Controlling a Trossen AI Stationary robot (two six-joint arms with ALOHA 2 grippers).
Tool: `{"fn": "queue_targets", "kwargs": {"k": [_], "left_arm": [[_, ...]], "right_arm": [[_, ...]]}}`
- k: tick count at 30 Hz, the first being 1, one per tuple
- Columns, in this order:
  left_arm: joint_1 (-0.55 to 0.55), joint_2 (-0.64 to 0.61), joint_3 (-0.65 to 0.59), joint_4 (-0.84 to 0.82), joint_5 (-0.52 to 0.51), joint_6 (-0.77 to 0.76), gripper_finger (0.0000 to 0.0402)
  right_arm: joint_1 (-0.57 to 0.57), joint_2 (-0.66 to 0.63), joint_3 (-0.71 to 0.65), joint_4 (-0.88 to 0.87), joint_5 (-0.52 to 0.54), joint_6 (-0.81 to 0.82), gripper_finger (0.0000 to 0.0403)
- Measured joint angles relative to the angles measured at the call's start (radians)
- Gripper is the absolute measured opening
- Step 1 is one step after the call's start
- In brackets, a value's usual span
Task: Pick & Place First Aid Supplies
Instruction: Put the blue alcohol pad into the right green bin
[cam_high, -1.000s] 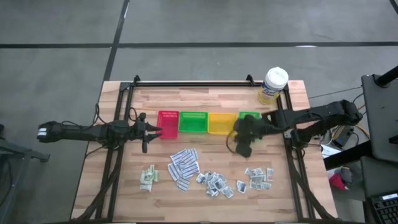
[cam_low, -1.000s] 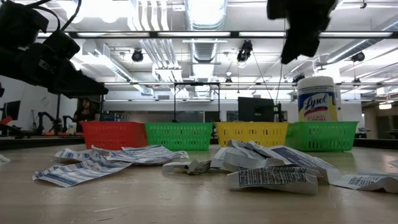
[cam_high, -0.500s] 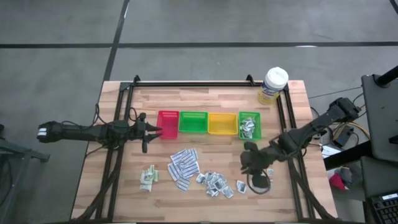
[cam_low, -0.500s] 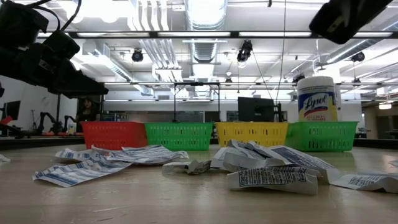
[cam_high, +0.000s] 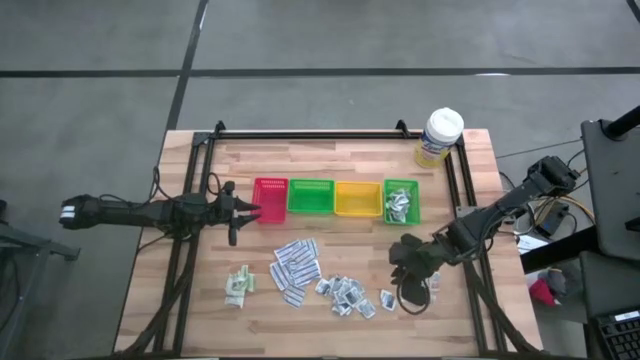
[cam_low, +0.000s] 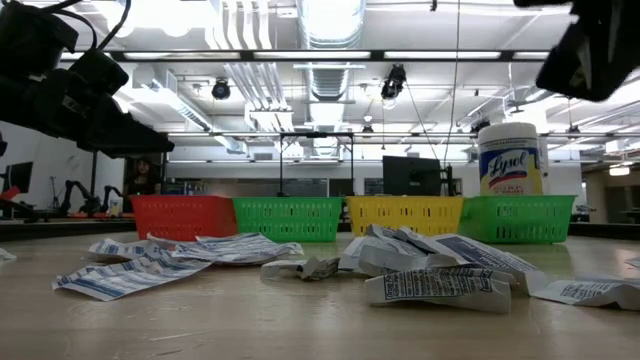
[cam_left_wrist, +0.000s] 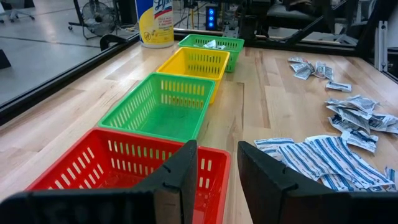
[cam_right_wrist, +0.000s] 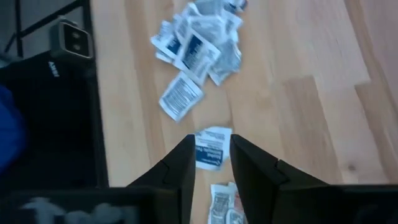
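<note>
Plastic trays (cam_high: 310, 197) number four: one red, two green, one yellow.

The surface (cam_high: 330, 310) is pale wood laid in narrow planks, edged by a black frame. Four baskets stand in a row: a red basket (cam_high: 270, 199), a green basket (cam_high: 310, 197), a yellow basket (cam_high: 356, 198) and a second green basket (cam_high: 401, 201), all with slotted mesh walls. The tub (cam_high: 438, 137) has a white lid and a yellow label with blue lettering. The long strips (cam_high: 294, 267) are white with blue stripes of print. The small squares (cam_high: 345, 293) look grey-white with dark print. The sachets (cam_high: 238, 285) seem pale green and white, though they are small here. Both arms are black, as are the left claw (cam_left_wrist: 212, 180) and right claw (cam_right_wrist: 209, 171).
</note>
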Motion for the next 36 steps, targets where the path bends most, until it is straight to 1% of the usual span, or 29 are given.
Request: {"fn": "queue_targets", "kwargs": {"k": [4,7,11,14,17,21,24,28,32,36], "left_arm": [[0.0,0.0,0.0,0.0,0.0,0.0,0.0113],[0.0,0.0,0.0,0.0,0.0,0.0,0.0113],[0.0,0.0,0.0,0.0,0.0,0.0,0.0113],[0.0,0.0,0.0,0.0,0.0,0.0,0.0113],[0.0,0.0,0.0,-0.001,0.0,0.0,0.0113],[0.0,0.0,0.0,-0.002,0.0,0.0,0.0113],[0.0,0.0,0.0,-0.002,0.0,-0.004,0.0113],[0.0,0.0,0.0,-0.003,0.001,-0.004,0.0113],[0.0,0.0,0.0,-0.003,0.001,-0.004,0.0113],[0.0,0.0,0.0,-0.004,0.001,-0.004,0.0113]], "right_arm": [[0.0,0.0,-0.026,0.001,-0.005,0.032,0.012],[0.0,0.001,-0.028,0.01,-0.007,0.015,0.0128],[0.003,0.001,-0.028,0.047,-0.009,-0.009,0.0129],[0.012,0.031,-0.028,0.078,-0.024,-0.013,0.0125],[0.02,0.105,-0.024,0.096,-0.086,0.008,0.012],[0.022,0.242,0.017,0.091,-0.191,0.009,0.0115],[0.022,0.332,0.067,0.063,-0.23,-0.019,0.011],[0.022,0.423,0.152,-0.032,-0.237,-0.064,0.0103],[0.021,0.478,0.241,-0.146,-0.231,-0.096,0.0097],[0.022,0.521,0.325,-0.219,-0.157,-0.123,0.0091]]}}
